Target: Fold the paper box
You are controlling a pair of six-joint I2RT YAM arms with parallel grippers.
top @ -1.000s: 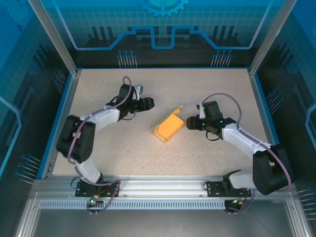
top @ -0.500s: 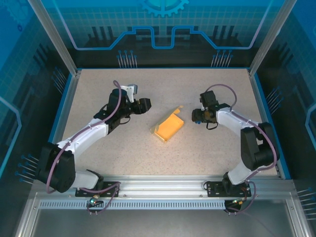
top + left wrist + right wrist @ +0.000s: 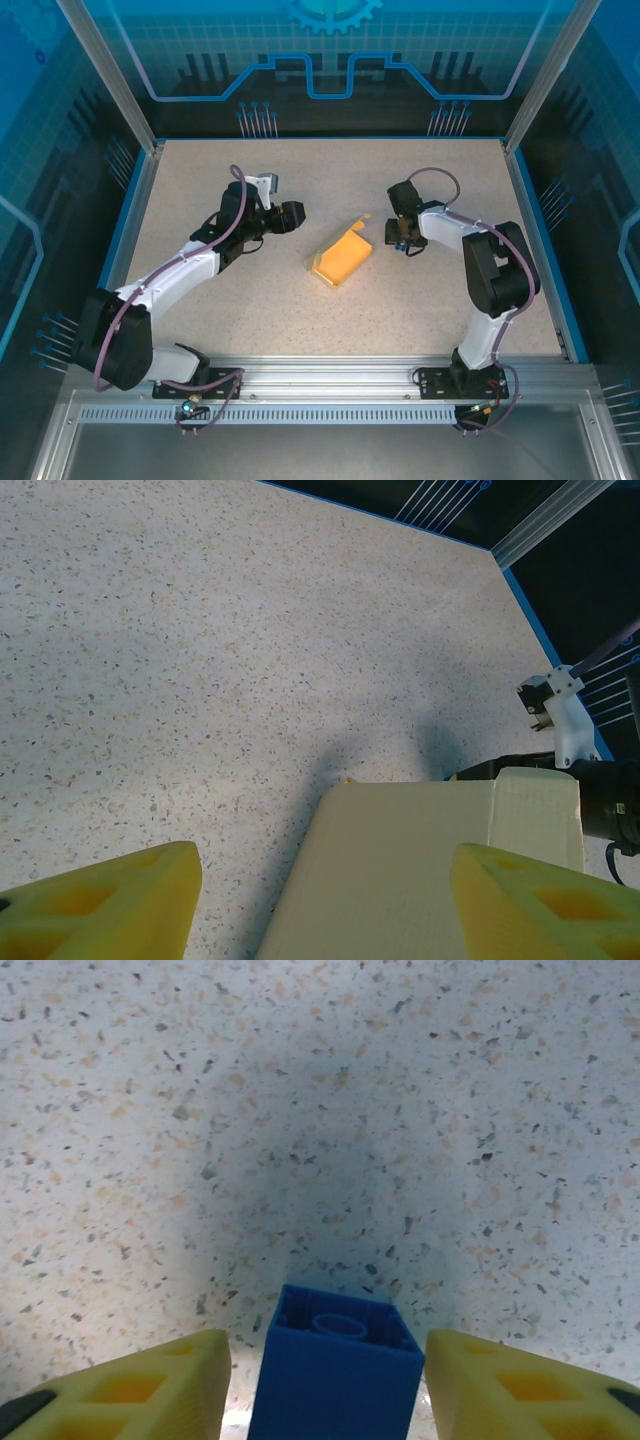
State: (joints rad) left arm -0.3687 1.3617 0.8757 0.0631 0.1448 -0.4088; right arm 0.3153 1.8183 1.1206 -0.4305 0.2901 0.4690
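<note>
The paper box (image 3: 340, 258), pale yellow card partly folded with a flap standing up at its far corner, lies mid-table. In the left wrist view the paper box (image 3: 420, 870) sits just ahead of my left gripper (image 3: 320, 910), which is open, its yellow fingers (image 3: 100, 905) wide on either side without touching. From above, the left gripper (image 3: 296, 215) hangs at the box's upper left. My right gripper (image 3: 394, 237) points down just right of the box. It is open around a small blue brick (image 3: 335, 1380), with a narrow gap at each finger (image 3: 525, 1390).
The speckled tabletop (image 3: 250, 310) is bounded by a blue rim (image 3: 130, 230) and metal frame posts. The right arm's elbow (image 3: 495, 270) stands folded up over the table's right half. A white bracket of the right arm (image 3: 560, 715) shows beyond the box.
The right arm has swung in and turned its gripper down beside the box, with the jaws narrowing. The left arm has risen, its gripper shifting slightly left.
</note>
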